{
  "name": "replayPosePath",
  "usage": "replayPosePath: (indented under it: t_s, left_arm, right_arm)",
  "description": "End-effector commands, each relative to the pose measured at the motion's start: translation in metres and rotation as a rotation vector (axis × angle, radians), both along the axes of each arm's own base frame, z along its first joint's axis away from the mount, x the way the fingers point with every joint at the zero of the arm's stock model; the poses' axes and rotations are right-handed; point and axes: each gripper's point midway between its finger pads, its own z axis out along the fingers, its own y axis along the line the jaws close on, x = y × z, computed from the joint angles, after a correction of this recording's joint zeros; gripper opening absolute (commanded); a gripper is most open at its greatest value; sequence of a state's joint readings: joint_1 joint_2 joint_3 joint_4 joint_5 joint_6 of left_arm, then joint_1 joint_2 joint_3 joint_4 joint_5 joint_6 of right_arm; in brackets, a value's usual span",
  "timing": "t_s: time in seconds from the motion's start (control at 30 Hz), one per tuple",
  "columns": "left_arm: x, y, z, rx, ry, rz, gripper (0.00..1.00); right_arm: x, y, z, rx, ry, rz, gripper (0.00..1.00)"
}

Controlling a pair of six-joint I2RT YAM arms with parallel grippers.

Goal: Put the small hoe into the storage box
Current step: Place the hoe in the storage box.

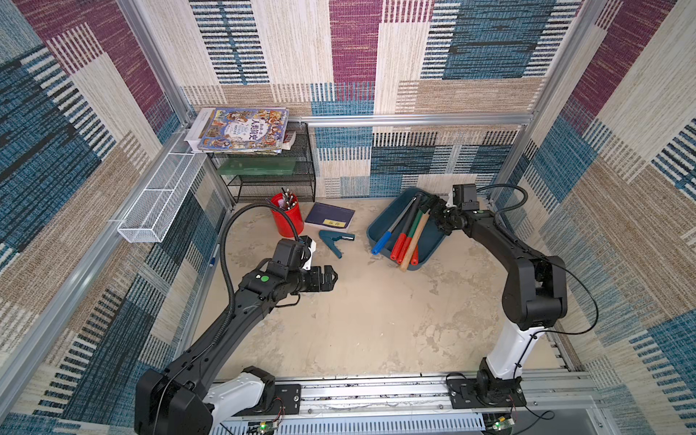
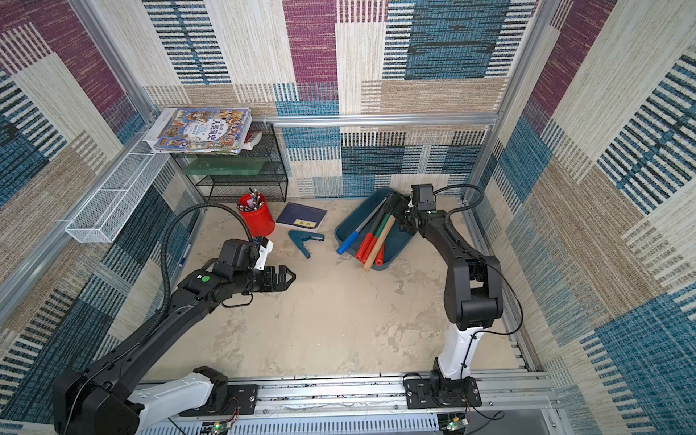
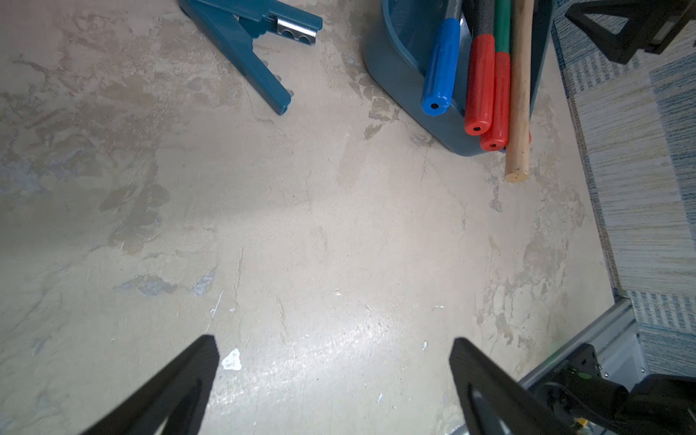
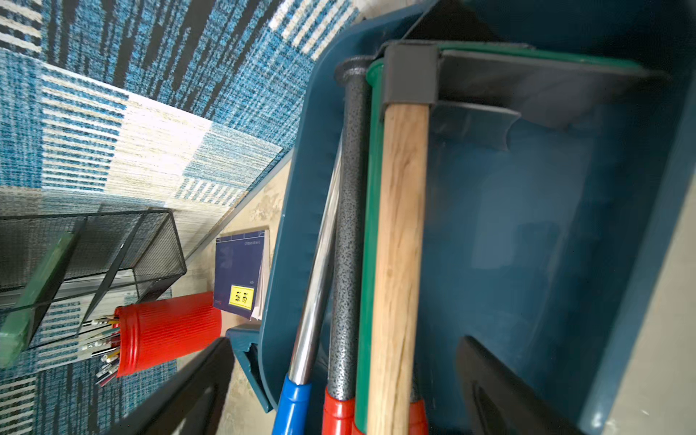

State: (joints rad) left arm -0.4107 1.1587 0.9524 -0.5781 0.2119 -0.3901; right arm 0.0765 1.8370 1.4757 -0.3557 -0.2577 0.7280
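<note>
The small hoe (image 4: 399, 244) has a pale wooden handle and a dark metal head. It lies in the teal storage box (image 4: 546, 244) at the back right of the table, its handle end sticking out over the near rim (image 1: 405, 263). Beside it lie a blue-gripped chrome tool (image 1: 382, 243) and red-gripped tools (image 1: 399, 246). My right gripper (image 4: 344, 344) hovers open over the box's far end (image 1: 433, 212), its fingers straddling the handles without touching them. Near the table's middle left, my left gripper (image 3: 333, 344) stands open and empty above the bare table (image 1: 333, 277).
A teal hand tool (image 1: 335, 241), a dark blue notebook (image 1: 329, 216) and a red pen cup (image 1: 288, 218) lie left of the box. A black mesh shelf (image 1: 271, 177) with books (image 1: 244, 130) stands at the back left. A white wire basket (image 1: 158, 199) hangs on the left wall.
</note>
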Motion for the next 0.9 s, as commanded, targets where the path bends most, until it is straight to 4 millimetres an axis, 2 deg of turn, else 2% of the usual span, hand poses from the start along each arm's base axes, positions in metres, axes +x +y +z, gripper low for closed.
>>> replayPosePath:
  t_s: [0.0, 0.3, 0.43, 0.6, 0.77, 0.87]
  left_arm:
    - [0.003, 0.002, -0.001, 0.043, -0.009, -0.021, 1.00]
    - [0.015, 0.001, -0.002, 0.097, -0.011, -0.051, 1.00]
    - [0.026, 0.004, 0.003, 0.140, -0.071, -0.056, 1.00]
    - [0.037, 0.012, 0.013, 0.220, -0.194, -0.082, 1.00]
    - [0.053, 0.029, 0.018, 0.348, -0.332, -0.067, 1.00]
    - [0.063, 0.042, 0.014, 0.440, -0.399, -0.069, 1.00]
  right_arm:
    - [-0.006, -0.006, 0.004, -0.051, -0.005, 0.004, 0.96]
    - [-0.027, -0.015, 0.022, -0.143, -0.036, -0.001, 0.96]
    - [-0.038, -0.021, 0.032, -0.222, -0.078, -0.013, 0.95]
    - [-0.052, -0.034, 0.034, -0.301, -0.122, -0.031, 0.96]
    - [-0.065, -0.048, 0.034, -0.347, -0.182, -0.070, 0.96]
    - [-0.071, -0.063, 0.034, -0.407, -0.224, -0.116, 0.96]
